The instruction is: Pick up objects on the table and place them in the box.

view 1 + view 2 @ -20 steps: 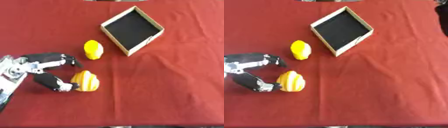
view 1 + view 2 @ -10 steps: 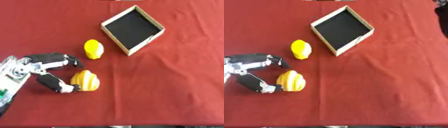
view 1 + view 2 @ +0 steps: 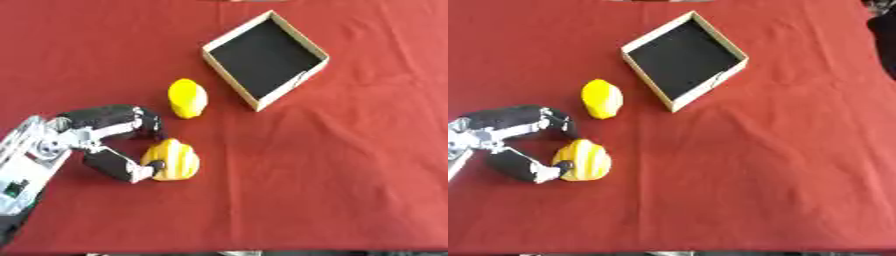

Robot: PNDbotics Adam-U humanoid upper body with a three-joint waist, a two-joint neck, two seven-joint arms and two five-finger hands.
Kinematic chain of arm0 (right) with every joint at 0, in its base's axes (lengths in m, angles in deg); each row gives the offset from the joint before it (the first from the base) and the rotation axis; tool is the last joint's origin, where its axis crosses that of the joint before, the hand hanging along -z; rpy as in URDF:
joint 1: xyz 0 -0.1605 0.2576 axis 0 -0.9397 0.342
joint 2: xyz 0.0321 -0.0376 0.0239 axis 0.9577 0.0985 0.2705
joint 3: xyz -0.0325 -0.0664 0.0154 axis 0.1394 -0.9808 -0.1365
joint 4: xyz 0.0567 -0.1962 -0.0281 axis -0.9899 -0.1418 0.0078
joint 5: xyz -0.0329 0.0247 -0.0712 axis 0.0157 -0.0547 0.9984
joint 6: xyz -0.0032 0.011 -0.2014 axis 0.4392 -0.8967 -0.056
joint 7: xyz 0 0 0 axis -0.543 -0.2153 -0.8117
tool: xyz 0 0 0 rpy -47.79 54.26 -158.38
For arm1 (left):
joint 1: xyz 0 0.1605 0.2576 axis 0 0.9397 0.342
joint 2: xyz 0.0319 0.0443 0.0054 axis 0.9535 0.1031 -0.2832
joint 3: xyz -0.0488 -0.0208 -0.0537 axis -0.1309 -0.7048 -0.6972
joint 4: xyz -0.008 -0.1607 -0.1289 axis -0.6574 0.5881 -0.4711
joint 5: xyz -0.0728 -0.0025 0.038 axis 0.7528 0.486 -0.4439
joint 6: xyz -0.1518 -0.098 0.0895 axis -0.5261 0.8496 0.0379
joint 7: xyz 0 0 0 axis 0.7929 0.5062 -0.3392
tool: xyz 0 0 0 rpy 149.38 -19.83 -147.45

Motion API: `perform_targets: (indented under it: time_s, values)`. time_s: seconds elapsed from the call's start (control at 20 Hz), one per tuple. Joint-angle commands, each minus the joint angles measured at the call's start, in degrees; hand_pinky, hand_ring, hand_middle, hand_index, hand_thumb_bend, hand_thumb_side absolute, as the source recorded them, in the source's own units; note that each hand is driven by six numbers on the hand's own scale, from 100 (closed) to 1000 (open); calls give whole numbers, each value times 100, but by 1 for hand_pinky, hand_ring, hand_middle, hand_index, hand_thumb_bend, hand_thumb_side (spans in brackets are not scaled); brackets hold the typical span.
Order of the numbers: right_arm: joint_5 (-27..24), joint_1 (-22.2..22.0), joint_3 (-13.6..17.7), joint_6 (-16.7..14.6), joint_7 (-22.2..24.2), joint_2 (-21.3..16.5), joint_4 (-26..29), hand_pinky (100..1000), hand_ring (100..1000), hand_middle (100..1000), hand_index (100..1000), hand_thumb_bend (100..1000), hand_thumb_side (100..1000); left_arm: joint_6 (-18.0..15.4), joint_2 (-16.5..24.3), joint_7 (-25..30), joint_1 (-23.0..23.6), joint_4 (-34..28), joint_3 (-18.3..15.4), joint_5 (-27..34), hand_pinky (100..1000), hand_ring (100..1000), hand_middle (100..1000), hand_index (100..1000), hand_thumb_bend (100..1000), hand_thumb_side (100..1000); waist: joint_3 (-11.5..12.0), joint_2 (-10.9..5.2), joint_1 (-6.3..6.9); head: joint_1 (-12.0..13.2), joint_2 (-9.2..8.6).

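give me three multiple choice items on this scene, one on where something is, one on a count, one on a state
1. Where does the box sit on the red tablecloth?
A. at the far side, beyond both yellow objects
B. at the near edge
C. under the left hand

2. How many yellow objects lie on the cloth?
A. one
B. two
C. four

3. What is in the box?
A. a yellow object
B. nothing
C. a hand

Answers:
1. A, the box lies past the plain yellow object and the striped yellow object.
2. B, only those two show.
3. B, its dark inside is bare, while the left hand has its fingers and thumb around the striped one on the cloth.
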Motion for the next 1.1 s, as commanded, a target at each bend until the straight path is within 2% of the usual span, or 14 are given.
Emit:
perform_targets:
  time_s: [0.05, 0.35, 0.6, 0.8, 0.95, 1.1]
  values:
    - [-47, 19, 75, 27, -7, -63, 95, 937, 876, 623, 777, 100, 479, 101, 41, -267, -16, -4, -79, 62, 759, 677, 634, 672, 100, 354, 4, -89, -8, -3, -13]
    - [-40, -11, 95, 27, -20, -69, 95, 937, 875, 623, 778, 100, 478, 178, 209, -695, 53, -667, -225, 440, 714, 619, 601, 625, 100, 213, 25, -99, -13, -28, -6]
    - [-54, -17, 116, -13, -59, -97, 95, 934, 873, 623, 778, 100, 476, 140, 474, -615, -54, -1286, -463, 983, 711, 609, 602, 618, 100, 296, 32, -118, -20, -53, -29]
    - [-78, 10, 141, -58, -121, -128, 95, 930, 868, 625, 779, 100, 476, 216, 652, -763, -432, -1865, -781, 1535, 708, 608, 600, 618, 100, 292, 23, -124, -24, -63, -54]
    - [-145, 108, 151, -159, -197, -211, 95, 922, 861, 628, 781, 100, 470, 264, 646, -914, -822, -1888, -924, 1667, 706, 610, 600, 620, 100, 270, -19, -118, -41, -25, -95]
    - [-266, 301, 103, -374, -269, -358, 95, 910, 850, 634, 785, 100, 470, 214, 391, -928, -1251, -1413, -956, 1482, 705, 610, 598, 619, 100, 247, -150, -91, -112, 94, -196]
